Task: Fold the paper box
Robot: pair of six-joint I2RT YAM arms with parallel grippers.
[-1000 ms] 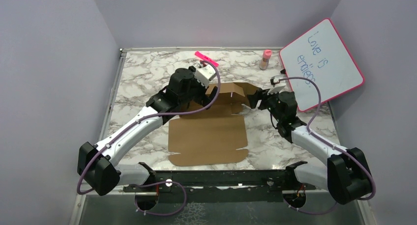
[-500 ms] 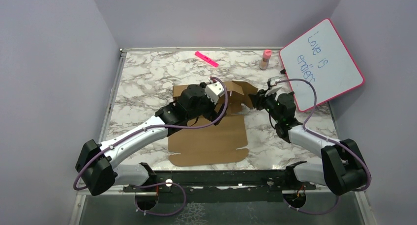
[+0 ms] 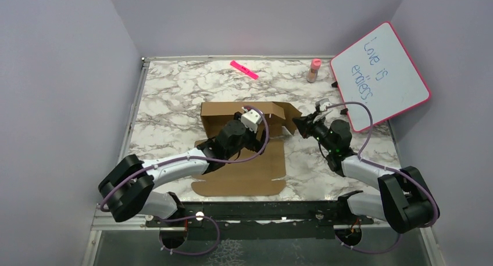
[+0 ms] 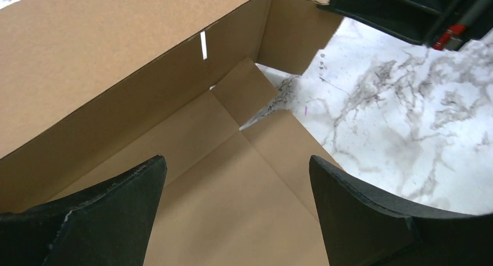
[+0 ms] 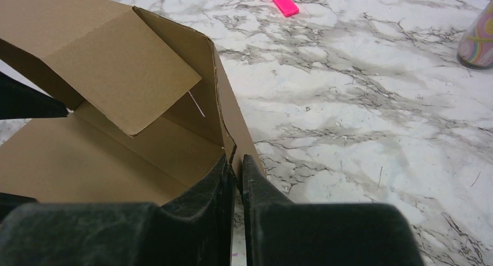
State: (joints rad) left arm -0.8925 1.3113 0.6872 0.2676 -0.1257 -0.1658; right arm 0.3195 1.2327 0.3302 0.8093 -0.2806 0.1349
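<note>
The paper box (image 3: pixel 244 161) is brown cardboard lying mid-table, its far wall (image 3: pixel 232 111) folded upright and its near panel flat. My left gripper (image 3: pixel 256 132) hovers inside it, open wide, with only the box floor (image 4: pixel 232 208) between its fingers (image 4: pixel 116 208). My right gripper (image 3: pixel 299 125) is at the box's right end, shut on the edge of the upright side flap (image 5: pixel 224 112); the thin cardboard edge sits between its fingertips (image 5: pixel 256 179). A small inner tab (image 5: pixel 125 74) leans inward above the floor.
A pink marker (image 3: pixel 243 69) lies at the back of the marble table. A pink bottle (image 3: pixel 314 70) stands at the back right, next to a pink-framed whiteboard (image 3: pixel 381 77) leaning on the right wall. Grey walls enclose the table on three sides.
The left arm drew back toward me and dropped inside the box, while the far wall stayed upright. The right gripper closed onto the right side flap.
</note>
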